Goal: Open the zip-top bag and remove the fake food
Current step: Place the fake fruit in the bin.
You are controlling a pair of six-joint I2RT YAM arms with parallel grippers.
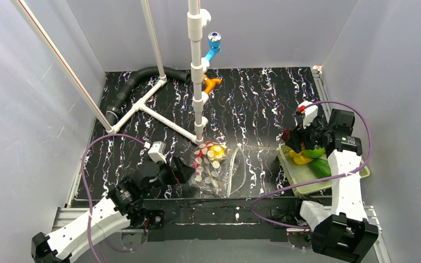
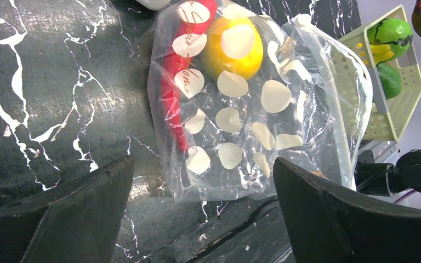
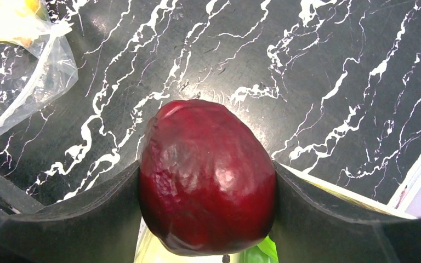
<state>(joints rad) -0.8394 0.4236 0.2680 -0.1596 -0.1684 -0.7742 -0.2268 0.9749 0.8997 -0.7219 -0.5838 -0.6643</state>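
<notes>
My right fingers (image 3: 77, 219) clamp a dark red fruit (image 3: 208, 175) over the edge of the mesh basket (image 1: 299, 175). Left fingers (image 2: 77, 219) spread wide, empty, near the zip-top bag (image 2: 263, 126) lying on the worktop (image 2: 60, 82), yellow piece (image 2: 235, 52) and red piece (image 2: 170, 98) inside.

Left claw (image 2: 202, 167) agape, right claw (image 3: 208, 170) clamped

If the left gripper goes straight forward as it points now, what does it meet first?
Most likely the zip-top bag, lying right ahead of the open left gripper; how far apart they are is unclear.
</notes>
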